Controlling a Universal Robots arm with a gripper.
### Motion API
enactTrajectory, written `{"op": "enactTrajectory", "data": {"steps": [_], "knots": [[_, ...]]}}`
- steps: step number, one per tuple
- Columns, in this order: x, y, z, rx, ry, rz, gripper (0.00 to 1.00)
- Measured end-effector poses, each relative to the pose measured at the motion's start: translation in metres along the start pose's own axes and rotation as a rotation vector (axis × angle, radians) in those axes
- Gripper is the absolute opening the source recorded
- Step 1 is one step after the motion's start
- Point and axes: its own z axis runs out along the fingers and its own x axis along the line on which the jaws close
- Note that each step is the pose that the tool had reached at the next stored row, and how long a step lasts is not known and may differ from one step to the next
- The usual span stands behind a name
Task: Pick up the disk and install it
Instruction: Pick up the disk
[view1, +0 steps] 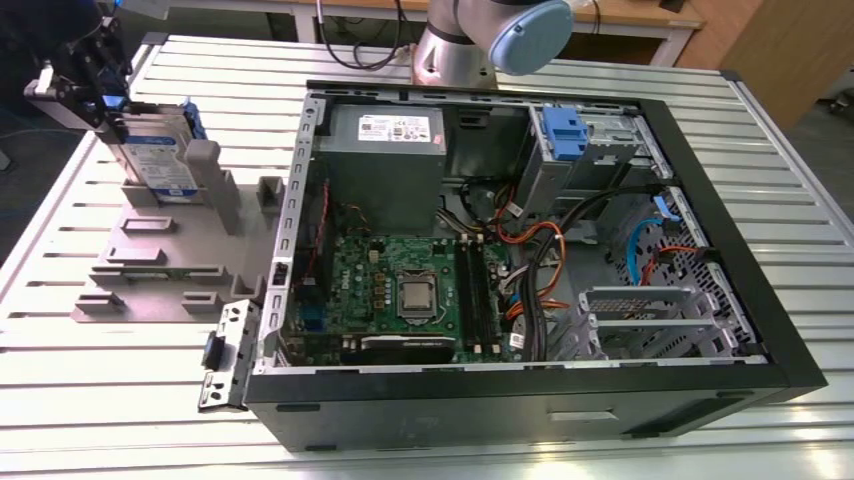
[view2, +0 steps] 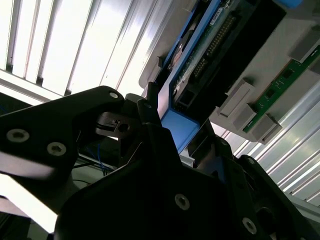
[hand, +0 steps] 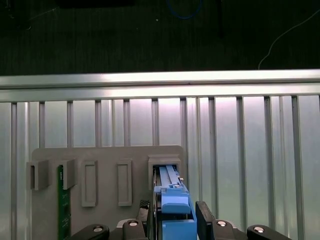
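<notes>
The disk stands upright on its edge in a slot of the grey stand at the exterior view's left, silver with a white-and-blue label and blue rail. My gripper is at its upper end. In the first wrist view the blue rail of the disk sits between the two black fingers, which press close on either side of it. In the second wrist view the disk shows its circuit side and blue edge, with my gripper closed around the blue tab.
An open computer case lies at the exterior view's right, with a motherboard, a grey power-supply box and a drive bay holding a blue carrier. A green board stands in another stand slot. The slatted metal table surrounds everything.
</notes>
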Motion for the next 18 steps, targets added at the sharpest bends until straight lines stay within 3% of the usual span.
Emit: {"op": "enactTrajectory", "data": {"steps": [3,4,18], "knots": [[0.0,0.0,0.0,0.0,0.0001,0.0,0.47],[0.0,0.0,0.0001,0.0,0.0,0.0,0.4],[0.0013,-0.0001,0.0001,0.0,0.0004,0.0,0.4]]}}
